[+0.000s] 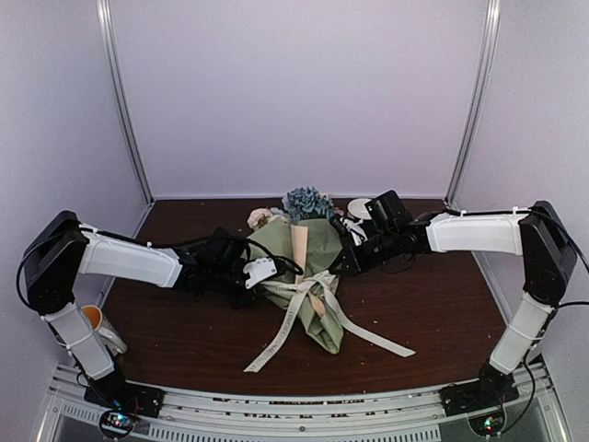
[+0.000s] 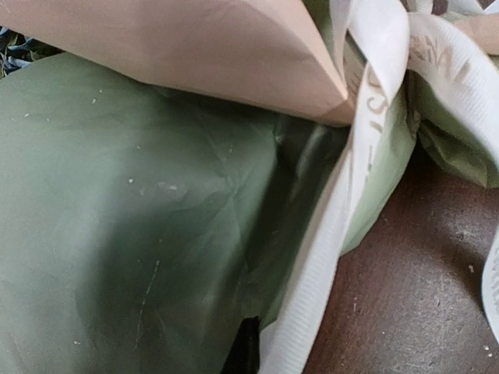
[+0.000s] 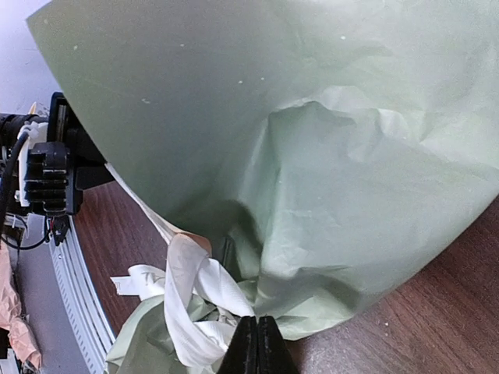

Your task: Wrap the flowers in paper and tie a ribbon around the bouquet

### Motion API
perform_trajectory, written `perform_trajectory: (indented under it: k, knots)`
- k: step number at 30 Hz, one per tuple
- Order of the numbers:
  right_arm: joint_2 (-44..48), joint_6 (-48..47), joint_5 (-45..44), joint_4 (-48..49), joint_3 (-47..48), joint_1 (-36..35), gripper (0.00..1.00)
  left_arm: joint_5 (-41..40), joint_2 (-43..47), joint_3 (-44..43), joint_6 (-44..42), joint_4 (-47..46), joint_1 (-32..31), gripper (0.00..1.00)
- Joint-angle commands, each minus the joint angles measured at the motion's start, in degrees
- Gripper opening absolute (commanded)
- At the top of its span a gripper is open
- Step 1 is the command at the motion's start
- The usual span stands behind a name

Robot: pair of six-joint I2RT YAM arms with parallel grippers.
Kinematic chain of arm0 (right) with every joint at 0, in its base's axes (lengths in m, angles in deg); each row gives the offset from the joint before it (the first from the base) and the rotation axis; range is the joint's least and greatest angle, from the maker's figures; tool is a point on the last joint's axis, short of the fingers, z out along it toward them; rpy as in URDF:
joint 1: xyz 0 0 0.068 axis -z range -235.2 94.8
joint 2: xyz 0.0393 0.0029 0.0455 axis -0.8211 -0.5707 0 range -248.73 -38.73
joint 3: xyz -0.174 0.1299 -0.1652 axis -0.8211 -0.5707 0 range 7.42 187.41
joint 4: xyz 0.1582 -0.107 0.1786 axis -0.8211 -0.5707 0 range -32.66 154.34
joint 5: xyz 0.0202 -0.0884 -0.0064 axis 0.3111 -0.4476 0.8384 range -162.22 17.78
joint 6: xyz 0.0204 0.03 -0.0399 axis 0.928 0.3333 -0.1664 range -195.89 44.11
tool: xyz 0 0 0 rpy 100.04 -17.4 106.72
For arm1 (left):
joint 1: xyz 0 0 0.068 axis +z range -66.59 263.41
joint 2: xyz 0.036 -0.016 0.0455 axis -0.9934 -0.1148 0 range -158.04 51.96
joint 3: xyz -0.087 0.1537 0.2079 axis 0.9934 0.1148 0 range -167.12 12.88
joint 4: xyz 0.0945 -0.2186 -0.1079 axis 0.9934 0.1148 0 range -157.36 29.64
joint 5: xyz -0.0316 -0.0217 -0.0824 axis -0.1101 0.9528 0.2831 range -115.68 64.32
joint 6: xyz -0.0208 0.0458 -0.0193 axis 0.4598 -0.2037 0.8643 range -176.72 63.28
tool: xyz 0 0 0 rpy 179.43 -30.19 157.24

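Note:
The bouquet (image 1: 317, 276) lies mid-table, its sage-green paper (image 1: 322, 241) (image 2: 117, 218) (image 3: 312, 117) rolled into a cone with a beige inner edge (image 2: 195, 47). Blue and pink flowers (image 1: 306, 203) show at its far wide end. The cream ribbon (image 1: 304, 289) (image 2: 335, 226) (image 3: 183, 296) circles the narrow part, and two tails trail toward the front. My left gripper (image 1: 262, 273) (image 2: 257, 351) is at the bouquet's left side, shut where a ribbon strand runs into it; paper and ribbon hide most of its fingers. My right gripper (image 1: 341, 262) (image 3: 257, 323) is shut, tips against the gathered ribbon and paper.
An orange-and-white cup (image 1: 94, 322) stands by the left arm's base. A white roll (image 1: 359, 207) sits behind the bouquet near the back wall. White walls enclose three sides, and a metal rail (image 1: 304, 405) runs along the front edge.

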Motion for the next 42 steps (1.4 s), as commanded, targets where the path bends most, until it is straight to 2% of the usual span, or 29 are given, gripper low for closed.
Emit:
perform_trajectory:
  k: [1,17,24,25,27,28,30,37,42]
  knots:
    - [2.74,1.58,-2.91,2.23,-2.73,1.38,0.0,2.22,1.56,0.82,2.94,0.57,0.14,0.0]
    - [9.24,3.75,-5.18,5.47,-17.39,7.75,0.0,4.35,1.96,2.42,7.85,3.15,0.14,0.0]
    - [8.12,2.84,-4.36,5.82,-21.21,9.95,0.0,5.26,2.04,2.8,7.44,2.86,0.14,0.0]
    - [7.86,3.18,-3.57,6.32,-21.26,9.95,0.0,5.65,2.11,2.63,7.46,2.86,0.14,0.04]
    - [7.68,4.02,-2.03,7.79,-21.1,9.91,0.0,6.49,2.69,2.54,7.72,2.67,0.07,0.25]
    - [7.81,4.4,-1.65,8.24,-20.91,9.9,0.0,6.85,3.16,2.72,7.9,2.42,0.13,0.32]
    - [8.01,4.44,-1.16,8.28,-20.2,9.84,0.0,6.83,4.57,3.54,8.11,2.0,0.14,0.42]
    - [7.6,3.33,-0.01,7.03,-19.09,9.81,0.0,5.15,9.92,6.37,8.16,3.26,0.22,0.47]
    - [7.56,3.72,0.66,7.5,-19.35,9.85,0.0,1.9,10.98,8.06,9.15,2.52,0.17,0.39]
